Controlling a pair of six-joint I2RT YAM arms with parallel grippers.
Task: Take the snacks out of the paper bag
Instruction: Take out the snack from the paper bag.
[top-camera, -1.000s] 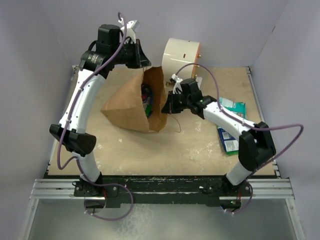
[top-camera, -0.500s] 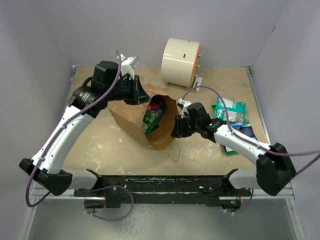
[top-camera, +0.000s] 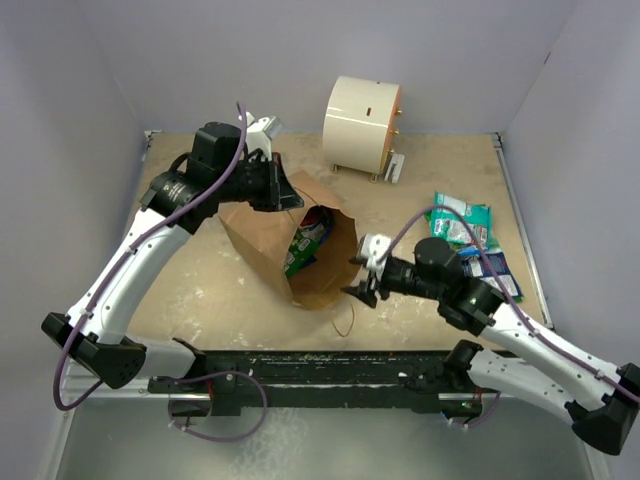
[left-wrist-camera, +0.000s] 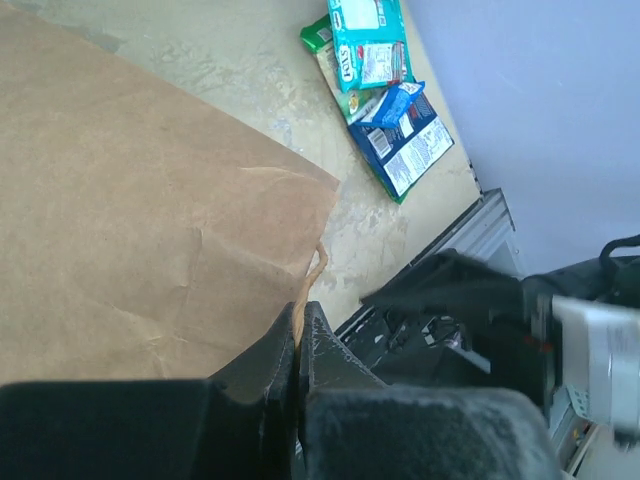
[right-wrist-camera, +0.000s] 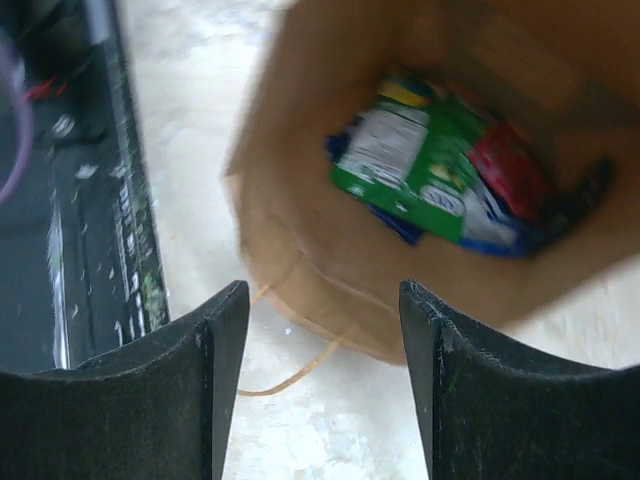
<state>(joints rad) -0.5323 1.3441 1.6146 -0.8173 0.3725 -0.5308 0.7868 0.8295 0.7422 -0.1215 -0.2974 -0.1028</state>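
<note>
The left gripper (left-wrist-camera: 300, 325) pinches a handle of the paper bag (top-camera: 255, 232), tipped on the counter (top-camera: 200, 290). The right gripper (right-wrist-camera: 320, 300) gapes at its mouth, snacks (right-wrist-camera: 430, 170) lying inside. Reaching in may snag the paper wall and collapse the opening.

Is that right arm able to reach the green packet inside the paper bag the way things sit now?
Probably yes. The paper bag lies with its mouth gaping toward the open right gripper, the left gripper seems to pinch its handle, and nothing blocks the way to the green packet.
</note>
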